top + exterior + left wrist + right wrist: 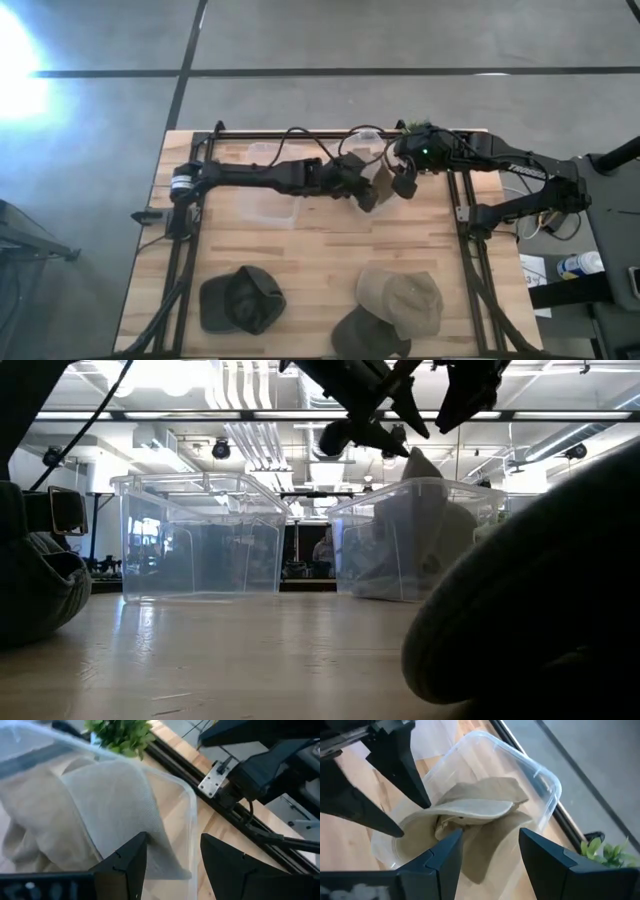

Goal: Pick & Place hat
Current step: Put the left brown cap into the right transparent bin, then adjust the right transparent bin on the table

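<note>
Beige soft fabric hat (475, 807) lies crumpled in clear plastic bin (547, 780) at counter's far side. Left end effector (172, 865) and right end effector (487, 855) both spread, empty, above bin. Judgement: light, floppy, non-fragile; you pinch stiffer brim.

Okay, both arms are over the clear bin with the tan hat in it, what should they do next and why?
Probably lift both grippers straight up and clear. The beige fabric hat already lies inside the clear plastic bin, and the left gripper and right gripper both hang open above it, holding nothing. Three more hats, including the dark green cap, wait at the table's near edge.
</note>
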Robot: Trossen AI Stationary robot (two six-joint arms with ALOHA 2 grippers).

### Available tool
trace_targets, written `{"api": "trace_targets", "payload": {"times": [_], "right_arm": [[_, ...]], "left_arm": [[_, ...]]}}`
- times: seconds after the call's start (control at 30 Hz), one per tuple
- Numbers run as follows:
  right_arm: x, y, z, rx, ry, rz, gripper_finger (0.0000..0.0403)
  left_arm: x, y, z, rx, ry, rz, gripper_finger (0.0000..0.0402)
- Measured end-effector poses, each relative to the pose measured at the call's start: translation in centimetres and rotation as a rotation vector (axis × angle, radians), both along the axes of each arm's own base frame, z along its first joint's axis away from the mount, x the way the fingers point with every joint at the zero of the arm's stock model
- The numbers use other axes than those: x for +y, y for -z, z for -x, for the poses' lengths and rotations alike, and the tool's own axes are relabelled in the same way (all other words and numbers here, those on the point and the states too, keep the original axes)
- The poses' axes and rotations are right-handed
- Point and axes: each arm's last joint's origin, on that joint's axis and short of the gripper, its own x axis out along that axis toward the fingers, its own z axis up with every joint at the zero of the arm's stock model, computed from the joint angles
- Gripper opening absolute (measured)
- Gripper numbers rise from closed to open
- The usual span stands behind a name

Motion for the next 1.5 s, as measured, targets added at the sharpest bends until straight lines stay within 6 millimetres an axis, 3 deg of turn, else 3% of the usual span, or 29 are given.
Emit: {"api": "trace_targets", "payload": {"times": [0.2,0.37,0.47,0.6,0.8,0.97,1.07,1.27,1.5], "right_arm": [[0.1,0.0,0.3,-0.01,0.031,-0.024,0.0189],[0.1,0.0,0.4,-0.014,0.056,-0.044,0.0189],[0.3,0.0,0.4,-0.011,0.06,-0.052,0.0189],[0.6,0.1,0.5,-0.002,0.056,-0.059,0.0189],[1.2,0.5,1.5,0.054,0.08,-0.098,0.0189],[1.8,3.5,3.7,0.275,0.179,-0.139,0.0189],[1.9,6.0,4.4,0.303,0.216,-0.161,0.0189],[1.3,9.1,3.8,0.102,0.272,-0.249,0.0189],[1.7,11.7,2.7,0.04,0.234,-0.501,0.0189]], "left_arm": [[1.0,0.6,0.0,0.057,-0.017,-0.094,0.0178],[1.6,4.3,-1.3,0.155,-0.023,-0.076,0.0178],[1.5,4.6,-1.4,0.168,-0.007,-0.071,0.0178],[1.3,2.8,0.1,0.214,0.019,-0.117,0.0178],[1.4,-2.9,4.2,0.217,-0.018,-0.264,0.0178],[1.2,-5.0,7.2,0.258,-0.061,-0.237,0.0178],[0.7,-5.6,8.6,0.279,-0.074,-0.167,0.0178],[-1.2,-2.6,9.1,0.36,-0.063,-0.083,0.0178],[-3.9,0.6,9.6,0.41,-0.063,-0.016,0.0178]]}}
